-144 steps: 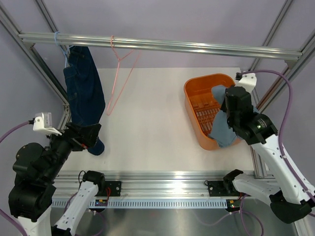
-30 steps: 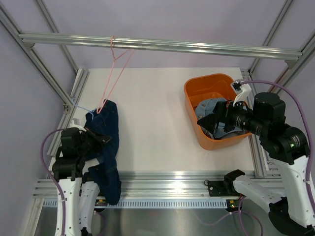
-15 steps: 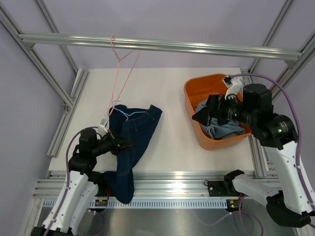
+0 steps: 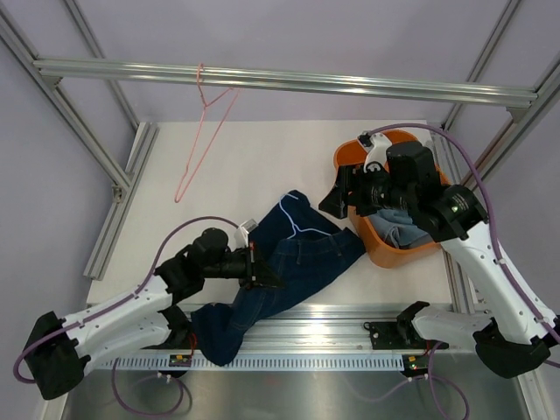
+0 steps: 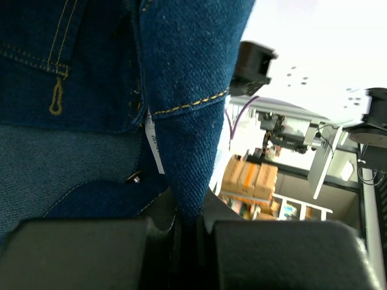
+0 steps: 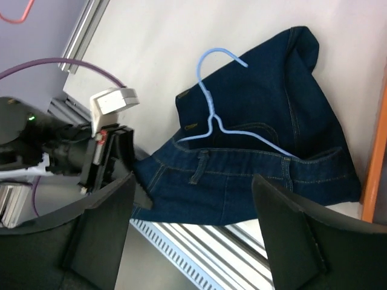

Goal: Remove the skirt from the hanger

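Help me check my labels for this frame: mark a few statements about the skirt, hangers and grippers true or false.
1. The blue hanger is in the skirt. True.
2. The skirt hangs from the rail. False: it lies on the table; only the pink hanger hangs from the rail.
3. The left gripper is shut on the skirt. True.
4. The right gripper holds the blue hanger. False: it is open above the skirt and holds nothing.
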Robot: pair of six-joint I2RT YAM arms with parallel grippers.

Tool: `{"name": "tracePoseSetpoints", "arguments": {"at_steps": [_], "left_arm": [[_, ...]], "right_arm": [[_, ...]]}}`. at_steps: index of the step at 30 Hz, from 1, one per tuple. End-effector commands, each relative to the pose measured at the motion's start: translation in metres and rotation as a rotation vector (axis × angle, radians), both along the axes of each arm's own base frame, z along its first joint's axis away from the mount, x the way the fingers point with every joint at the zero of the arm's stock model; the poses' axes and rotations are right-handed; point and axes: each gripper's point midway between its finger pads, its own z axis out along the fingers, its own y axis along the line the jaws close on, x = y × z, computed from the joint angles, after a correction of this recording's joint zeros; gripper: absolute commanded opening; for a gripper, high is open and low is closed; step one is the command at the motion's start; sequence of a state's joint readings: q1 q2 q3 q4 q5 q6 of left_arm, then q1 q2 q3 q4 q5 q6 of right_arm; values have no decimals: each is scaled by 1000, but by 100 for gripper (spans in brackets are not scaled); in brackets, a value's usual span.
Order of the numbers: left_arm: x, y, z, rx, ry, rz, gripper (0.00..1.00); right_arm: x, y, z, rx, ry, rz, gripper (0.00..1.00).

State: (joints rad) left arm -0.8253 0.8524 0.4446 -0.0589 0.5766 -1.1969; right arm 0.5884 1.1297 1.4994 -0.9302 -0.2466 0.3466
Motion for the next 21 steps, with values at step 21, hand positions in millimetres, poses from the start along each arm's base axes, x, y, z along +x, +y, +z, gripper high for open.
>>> {"name": "tracePoseSetpoints", "arguments": {"at_steps": [21], "left_arm": [[-24,40,94,-180,-271,49,0]], "right_arm": [[-3,102,-30,22,-39,156,67]]}}
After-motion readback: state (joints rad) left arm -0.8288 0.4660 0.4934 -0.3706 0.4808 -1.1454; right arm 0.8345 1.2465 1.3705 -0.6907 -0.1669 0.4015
